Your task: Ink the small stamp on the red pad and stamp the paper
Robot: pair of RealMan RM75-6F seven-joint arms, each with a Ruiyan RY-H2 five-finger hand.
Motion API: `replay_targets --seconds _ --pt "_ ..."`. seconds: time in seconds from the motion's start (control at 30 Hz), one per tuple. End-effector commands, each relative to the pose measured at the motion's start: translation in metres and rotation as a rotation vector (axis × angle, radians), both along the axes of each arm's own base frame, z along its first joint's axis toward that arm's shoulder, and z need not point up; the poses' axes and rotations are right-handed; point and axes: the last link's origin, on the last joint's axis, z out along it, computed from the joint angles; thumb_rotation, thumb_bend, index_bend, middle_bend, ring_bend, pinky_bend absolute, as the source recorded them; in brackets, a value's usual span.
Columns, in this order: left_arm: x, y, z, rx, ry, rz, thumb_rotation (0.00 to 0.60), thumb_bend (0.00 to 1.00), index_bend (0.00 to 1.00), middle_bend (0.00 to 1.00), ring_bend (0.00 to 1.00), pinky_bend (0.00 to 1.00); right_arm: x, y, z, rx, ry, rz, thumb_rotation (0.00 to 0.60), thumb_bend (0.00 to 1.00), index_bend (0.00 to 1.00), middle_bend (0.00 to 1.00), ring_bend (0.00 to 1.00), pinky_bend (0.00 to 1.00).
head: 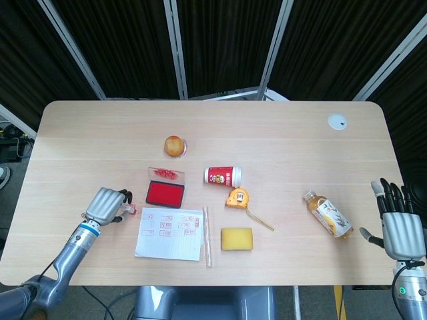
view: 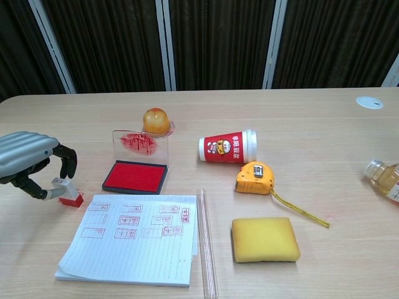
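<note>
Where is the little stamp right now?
In the chest view the small stamp stands at the far left, at the left hand's fingertips, just left of the red ink pad.

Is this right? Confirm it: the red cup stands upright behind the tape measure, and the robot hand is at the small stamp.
Not quite. The red cup lies on its side behind the tape measure, as the chest view shows. The left robot hand is indeed at the small stamp.
</note>
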Motion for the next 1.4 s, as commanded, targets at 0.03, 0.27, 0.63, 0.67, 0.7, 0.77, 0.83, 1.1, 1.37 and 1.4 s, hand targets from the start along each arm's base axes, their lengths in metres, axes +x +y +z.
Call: replay_targets --seconds 0.03,0.27,0.63,0.67,0.7,0.77,0.83,1.1,1.37,1.4 --pt "0.000 0.000 -0.001 -0.003 -0.002 0.004 0.600 0.28 0.49 0.49 0.85 0.90 0.000 0.000 0.000 0.000 0.000 -0.001 0.600 0.00 0.00 0.00 0.00 0.00" --pt "0.000 0.002 -0.003 -0.008 -0.004 0.008 0.600 0.32 0.53 0.51 0.85 0.90 -0.001 -0.001 -0.001 0.002 0.004 -0.007 0.600 0.00 0.00 0.00 0.00 0.00" --pt "0.005 0.004 -0.001 -0.009 -0.030 0.015 0.600 0.34 0.55 0.53 0.85 0.90 -0.003 -0.001 0.000 -0.001 0.004 -0.013 0.600 0.00 0.00 0.00 0.00 0.00" --pt "0.006 0.004 0.001 -0.006 -0.039 0.016 0.600 0.34 0.55 0.53 0.85 0.90 -0.003 -0.001 0.000 -0.001 0.004 -0.013 0.600 0.00 0.00 0.00 0.00 0.00" --pt "0.008 0.005 0.003 -0.004 -0.051 0.018 0.600 0.34 0.55 0.53 0.85 0.90 -0.003 -0.001 0.000 -0.002 0.004 -0.013 0.600 0.00 0.00 0.00 0.00 0.00" --pt "0.012 0.007 0.007 0.001 -0.074 0.020 0.600 0.34 0.55 0.53 0.85 0.90 -0.003 -0.001 0.000 -0.002 0.003 -0.014 0.600 0.00 0.00 0.00 0.00 0.00" --pt "0.019 0.011 0.013 0.012 -0.099 0.016 0.600 0.34 0.55 0.53 0.85 0.90 -0.003 -0.001 0.000 -0.002 0.003 -0.014 0.600 0.00 0.00 0.00 0.00 0.00" --pt "0.055 0.033 0.025 0.012 -0.138 -0.016 0.600 0.34 0.55 0.53 0.85 0.90 -0.002 -0.002 0.004 -0.015 -0.006 -0.018 0.600 0.00 0.00 0.00 0.00 0.00" --pt "0.090 0.056 0.010 -0.032 -0.147 -0.016 0.600 0.36 0.55 0.54 0.85 0.90 -0.003 -0.003 0.008 -0.027 -0.013 -0.038 0.600 0.00 0.00 0.00 0.00 0.00" --pt "0.092 0.058 0.008 -0.037 -0.145 -0.015 0.600 0.36 0.56 0.54 0.85 0.90 -0.003 -0.003 0.008 -0.029 -0.014 -0.039 0.600 0.00 0.00 0.00 0.00 0.00"
